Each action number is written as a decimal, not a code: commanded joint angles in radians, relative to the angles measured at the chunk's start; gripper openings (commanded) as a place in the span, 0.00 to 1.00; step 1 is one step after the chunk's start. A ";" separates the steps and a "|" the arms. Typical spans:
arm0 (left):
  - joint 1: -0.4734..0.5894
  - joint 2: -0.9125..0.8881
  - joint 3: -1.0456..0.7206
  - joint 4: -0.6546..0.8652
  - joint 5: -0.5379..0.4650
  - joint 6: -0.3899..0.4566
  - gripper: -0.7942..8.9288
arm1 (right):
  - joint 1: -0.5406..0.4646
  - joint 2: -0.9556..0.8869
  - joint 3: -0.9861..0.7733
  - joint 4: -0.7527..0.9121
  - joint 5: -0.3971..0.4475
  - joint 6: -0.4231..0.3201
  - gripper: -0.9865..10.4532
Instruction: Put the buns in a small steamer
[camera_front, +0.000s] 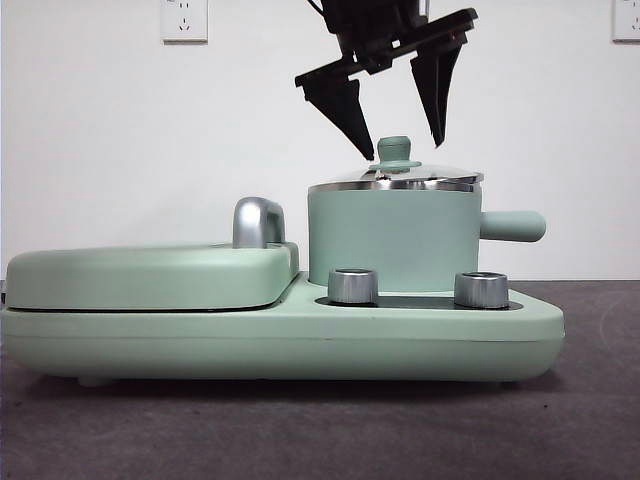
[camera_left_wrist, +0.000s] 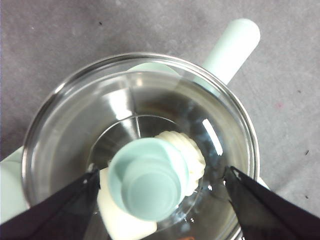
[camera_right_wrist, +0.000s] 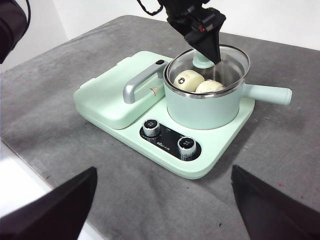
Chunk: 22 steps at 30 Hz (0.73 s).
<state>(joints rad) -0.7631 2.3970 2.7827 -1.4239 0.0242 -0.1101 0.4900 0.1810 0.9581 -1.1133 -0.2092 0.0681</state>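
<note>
On the left of the appliance the flat griddle cover (camera_front: 150, 275) lies shut and is not involved. Further right, both buns (camera_right_wrist: 197, 82) are seen inside the small steamer (camera_front: 395, 235), with the glass lid (camera_left_wrist: 140, 145) seated over them. Above the lid knob (camera_front: 394, 150), the left gripper (camera_front: 395, 110) is held with jaws spread apart and nothing between them. A clean finish is best made by a straight upward retreat, so the knob is not clipped. The right gripper (camera_right_wrist: 160, 205) is kept well back, jaws wide and empty.

Open left gripper (camera_front: 393, 112) above steamer lid (camera_front: 400, 175)
</note>
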 joint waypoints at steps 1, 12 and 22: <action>-0.011 -0.068 0.012 -0.046 0.002 -0.011 0.51 | 0.005 0.000 0.010 0.012 0.000 0.011 0.46; -0.103 -0.600 -0.369 -0.061 0.003 -0.036 0.50 | 0.005 0.000 0.010 0.013 -0.089 0.010 0.46; -0.106 -1.259 -1.298 0.034 -0.118 -0.180 0.50 | 0.005 0.000 0.010 0.014 -0.107 -0.001 0.46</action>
<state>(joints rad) -0.8600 1.1835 1.5455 -1.4170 -0.0849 -0.2348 0.4900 0.1810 0.9581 -1.1126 -0.3138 0.0673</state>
